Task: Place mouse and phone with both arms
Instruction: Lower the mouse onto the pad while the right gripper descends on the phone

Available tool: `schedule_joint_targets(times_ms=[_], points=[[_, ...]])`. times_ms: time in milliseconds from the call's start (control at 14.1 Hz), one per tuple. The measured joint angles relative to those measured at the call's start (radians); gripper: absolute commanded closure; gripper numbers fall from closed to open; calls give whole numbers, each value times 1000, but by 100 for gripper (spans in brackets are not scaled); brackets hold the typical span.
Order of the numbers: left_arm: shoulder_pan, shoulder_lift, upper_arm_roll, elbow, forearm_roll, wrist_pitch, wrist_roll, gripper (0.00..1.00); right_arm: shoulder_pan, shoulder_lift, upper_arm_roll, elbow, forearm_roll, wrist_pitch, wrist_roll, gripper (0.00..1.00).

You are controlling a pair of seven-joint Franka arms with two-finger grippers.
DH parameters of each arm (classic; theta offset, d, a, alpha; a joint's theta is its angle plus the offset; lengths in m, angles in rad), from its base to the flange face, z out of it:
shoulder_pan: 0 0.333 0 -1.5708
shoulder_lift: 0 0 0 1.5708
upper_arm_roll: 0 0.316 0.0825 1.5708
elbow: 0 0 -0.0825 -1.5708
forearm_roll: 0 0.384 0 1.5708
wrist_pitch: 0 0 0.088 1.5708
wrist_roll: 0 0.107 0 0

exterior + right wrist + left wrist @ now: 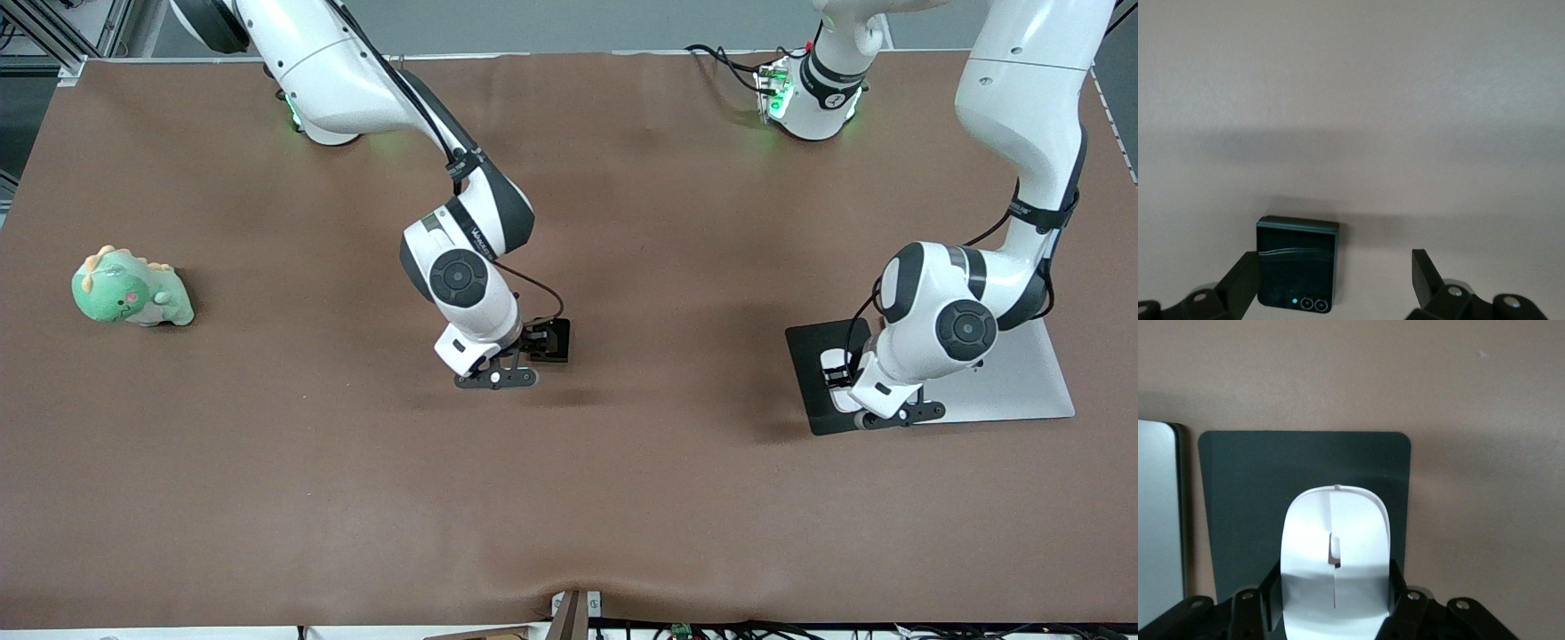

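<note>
On the black pad (813, 373) at the left arm's end, the left claw (1335, 603) pinches the mouse (1335, 547) (seemingly not yet released). Mid-tabletop (267, 498), the right claw (1335, 277) hangs spread over the phone (1297, 263), ungrasped. A silver slab (1022, 382) adjoins the pad; a green toy (131, 288) lies well apart, obstructing nothing

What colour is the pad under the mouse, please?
Black, or very dark; the pad under the mouse shows best in the left wrist view.

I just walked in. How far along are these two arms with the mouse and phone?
Only partway. The mouse sits over the black pad, the left gripper shut on it. The phone lies on the table; the right gripper is open around it. The left must still release, the right still grasp.
</note>
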Motion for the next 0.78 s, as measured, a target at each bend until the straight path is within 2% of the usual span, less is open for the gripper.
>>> schedule_joint_targets(times_ms=[356,783], points=[[42,7,1,-74,36,115,0,56,38,48,0,0,0,77,26,0],[43,38,-1,-87,38,163,0,56,53,86,-3,19,-7,94,39,0]])
